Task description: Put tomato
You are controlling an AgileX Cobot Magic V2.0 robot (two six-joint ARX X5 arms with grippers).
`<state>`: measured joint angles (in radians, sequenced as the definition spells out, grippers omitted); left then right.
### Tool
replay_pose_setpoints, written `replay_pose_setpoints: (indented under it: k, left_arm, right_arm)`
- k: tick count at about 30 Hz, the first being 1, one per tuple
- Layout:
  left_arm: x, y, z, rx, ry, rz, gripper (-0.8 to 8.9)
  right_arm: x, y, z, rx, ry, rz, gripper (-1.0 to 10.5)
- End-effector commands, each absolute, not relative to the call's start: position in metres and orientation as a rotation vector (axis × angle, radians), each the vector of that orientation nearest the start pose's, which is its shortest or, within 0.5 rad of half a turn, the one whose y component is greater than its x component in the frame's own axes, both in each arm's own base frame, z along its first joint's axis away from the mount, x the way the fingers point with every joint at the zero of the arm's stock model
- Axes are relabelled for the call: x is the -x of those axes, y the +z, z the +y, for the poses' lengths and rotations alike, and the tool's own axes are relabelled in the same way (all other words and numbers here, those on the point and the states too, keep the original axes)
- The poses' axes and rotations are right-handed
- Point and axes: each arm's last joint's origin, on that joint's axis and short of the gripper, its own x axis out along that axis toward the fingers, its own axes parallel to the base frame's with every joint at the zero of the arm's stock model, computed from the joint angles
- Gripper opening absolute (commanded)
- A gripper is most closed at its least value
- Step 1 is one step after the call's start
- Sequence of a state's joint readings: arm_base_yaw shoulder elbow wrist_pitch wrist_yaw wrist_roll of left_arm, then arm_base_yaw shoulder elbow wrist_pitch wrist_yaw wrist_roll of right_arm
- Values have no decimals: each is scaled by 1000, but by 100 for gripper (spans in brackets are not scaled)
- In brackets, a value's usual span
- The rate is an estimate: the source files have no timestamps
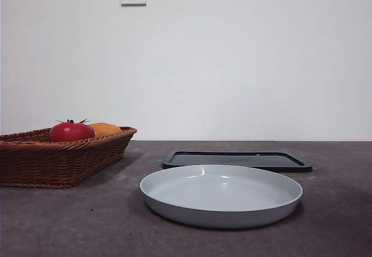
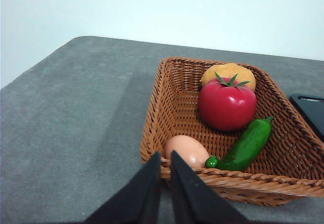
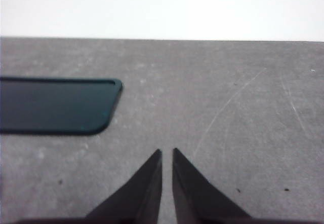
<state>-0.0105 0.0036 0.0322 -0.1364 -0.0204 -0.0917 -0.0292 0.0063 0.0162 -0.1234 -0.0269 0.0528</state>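
The red tomato (image 2: 227, 104) with a green stem lies in a brown wicker basket (image 2: 169, 102); in the front view the tomato (image 1: 71, 131) shows above the basket's rim (image 1: 64, 146) at the left. My left gripper (image 2: 165, 156) is shut and empty, just outside the basket's near wall, beside an egg (image 2: 186, 150). My right gripper (image 3: 167, 153) is shut and empty over bare table, away from the basket. Neither gripper shows in the front view.
The basket also holds an orange-yellow fruit (image 2: 229, 74) behind the tomato and a green chili pepper (image 2: 247, 143). A grey plate (image 1: 221, 194) stands at the table's middle front, with a black tray (image 1: 235, 160) behind it, also in the right wrist view (image 3: 53, 105).
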Motion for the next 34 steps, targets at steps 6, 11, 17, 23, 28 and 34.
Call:
replay_pose_setpoints:
  k: [6,11,17,23,28,34]
  left_arm:
    - [-94,169,0,91,13,78,18]
    - [-90,193,1,99,51,21,18]
    - [-90,232,1,147,68,-29,18]
    - [-95,272,0,150,58,36,18]
    - [-105,304,-3,150,-24,126,18]
    - [-126,332,-10,168,-141,254,18]
  right_arm:
    - [-94,172,-2,-214,-7,56,11]
    - [-89,195,-2,-289,-2,15,11]
    - [-85,227,0,-345,26,73,11]
    - [-92,258,3,-359,141,163,11]
    - [-104,279,7,-375,254,275,11]
    - [-122,298,13,-356,367,424,11]
